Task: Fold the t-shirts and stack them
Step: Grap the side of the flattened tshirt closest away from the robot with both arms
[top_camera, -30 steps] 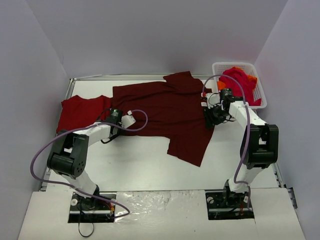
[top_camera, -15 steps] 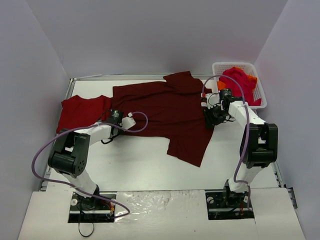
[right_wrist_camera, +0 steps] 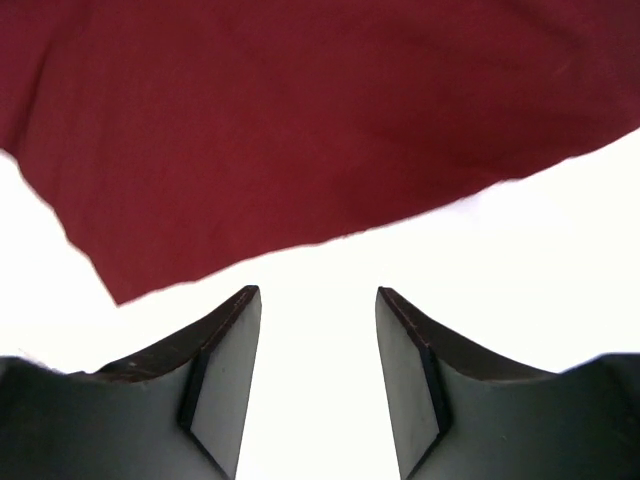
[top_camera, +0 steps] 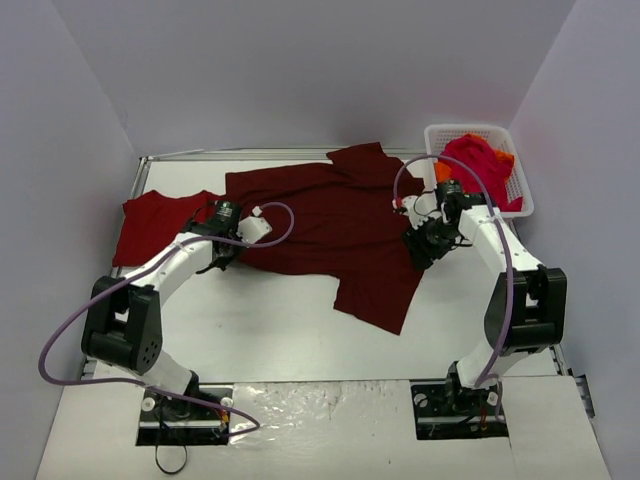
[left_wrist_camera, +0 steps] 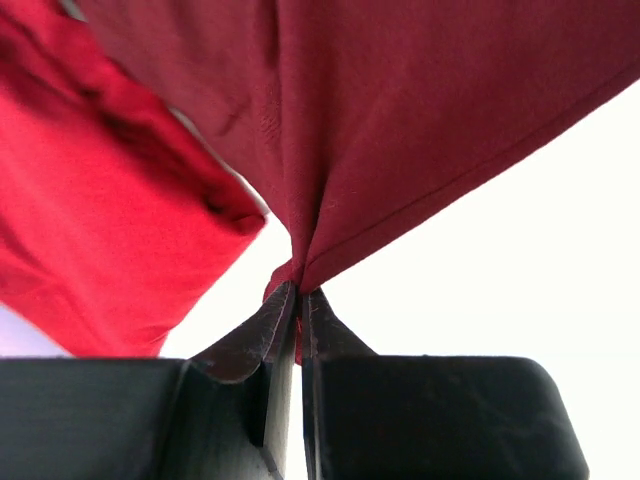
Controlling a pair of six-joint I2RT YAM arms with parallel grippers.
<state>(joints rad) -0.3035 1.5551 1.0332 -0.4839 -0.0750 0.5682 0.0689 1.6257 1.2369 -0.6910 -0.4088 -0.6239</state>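
The dark maroon t-shirt (top_camera: 330, 220) is lying spread across the white table (top_camera: 280, 330), pale walls (top_camera: 300, 70) enclosing it; the left gripper (left_wrist_camera: 297, 303) is pinching its 9 o'clock hem; the right gripper (right_wrist_camera: 315, 350) is hovering parted at 3 o'clock.

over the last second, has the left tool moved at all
Yes. The left tool, shut on the maroon t-shirt, has shifted farther out across the table, toward the table's back rail, and slightly left.
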